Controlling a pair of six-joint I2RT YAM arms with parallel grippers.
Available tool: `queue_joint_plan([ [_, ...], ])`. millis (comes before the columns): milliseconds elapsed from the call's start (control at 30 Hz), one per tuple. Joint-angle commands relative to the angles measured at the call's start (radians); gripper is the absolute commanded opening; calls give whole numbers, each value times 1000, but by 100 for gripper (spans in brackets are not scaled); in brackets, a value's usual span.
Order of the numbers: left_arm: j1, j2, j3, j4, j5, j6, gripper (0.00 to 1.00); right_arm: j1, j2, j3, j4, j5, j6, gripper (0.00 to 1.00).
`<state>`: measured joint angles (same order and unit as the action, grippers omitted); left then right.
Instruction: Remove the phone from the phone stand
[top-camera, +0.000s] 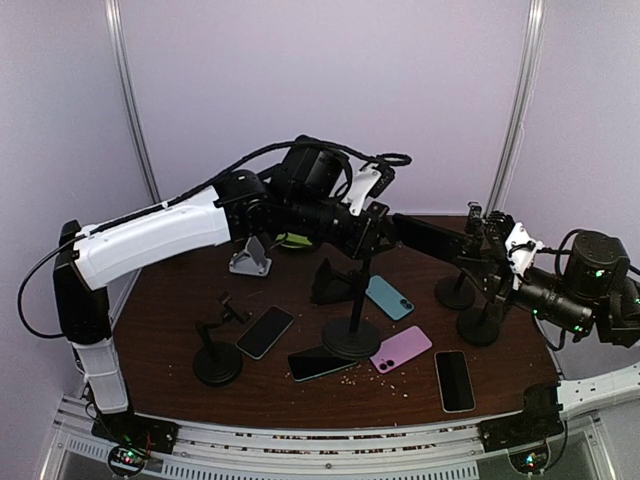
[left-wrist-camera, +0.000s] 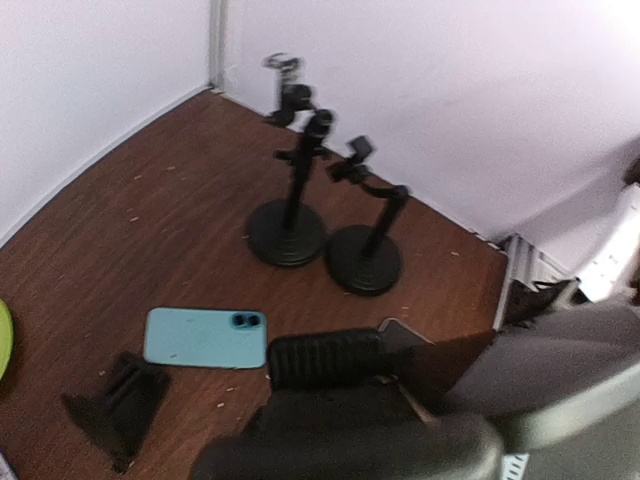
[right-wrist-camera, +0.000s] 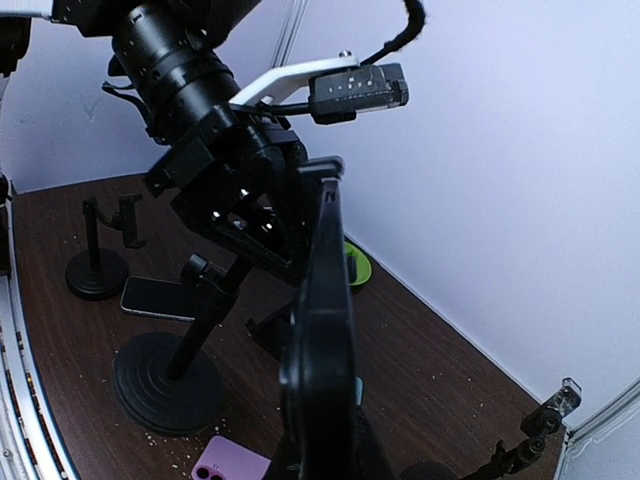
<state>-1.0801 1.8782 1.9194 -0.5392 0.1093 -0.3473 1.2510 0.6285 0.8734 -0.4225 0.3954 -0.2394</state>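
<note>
A dark phone (top-camera: 430, 238) hangs level above the table between my two grippers. My right gripper (top-camera: 482, 250) is shut on its right end; in the right wrist view the phone (right-wrist-camera: 325, 330) stands edge-on in that gripper (right-wrist-camera: 320, 440). My left gripper (top-camera: 368, 228) is closed over the top of the black phone stand (top-camera: 350, 338), whose pole rises from a round base. In the left wrist view the stand's ribbed clamp (left-wrist-camera: 325, 358) sits at the blurred fingers, with the phone's end (left-wrist-camera: 440, 355) beside it. I cannot tell whether the phone still touches the clamp.
Loose phones lie on the brown table: teal (top-camera: 390, 297), pink (top-camera: 401, 349), black (top-camera: 455, 380), and two dark ones (top-camera: 265, 332) (top-camera: 320, 362). Other black stands are at front left (top-camera: 217, 355) and right (top-camera: 455, 290) (top-camera: 480, 322). A grey holder (top-camera: 250, 258) is at the back.
</note>
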Motion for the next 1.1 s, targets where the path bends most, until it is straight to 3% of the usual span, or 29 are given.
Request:
queue_joint_plan([
  [0, 184, -37, 99, 139, -163, 41, 0, 29, -48, 25, -89, -87, 51, 0],
  [267, 260, -69, 196, 53, -176, 220, 0, 30, -53, 24, -80, -86, 64, 0],
  [400, 316, -139, 171, 6, -207, 287, 0, 30, -36, 12, -51, -97, 86, 0],
  [600, 410, -334, -52, 14, -215, 369, 0, 29, 3, -13, 17, -125, 117, 0],
  [1067, 681, -742, -658, 165, -222, 346, 0, 29, 135, -23, 151, -132, 188, 0],
])
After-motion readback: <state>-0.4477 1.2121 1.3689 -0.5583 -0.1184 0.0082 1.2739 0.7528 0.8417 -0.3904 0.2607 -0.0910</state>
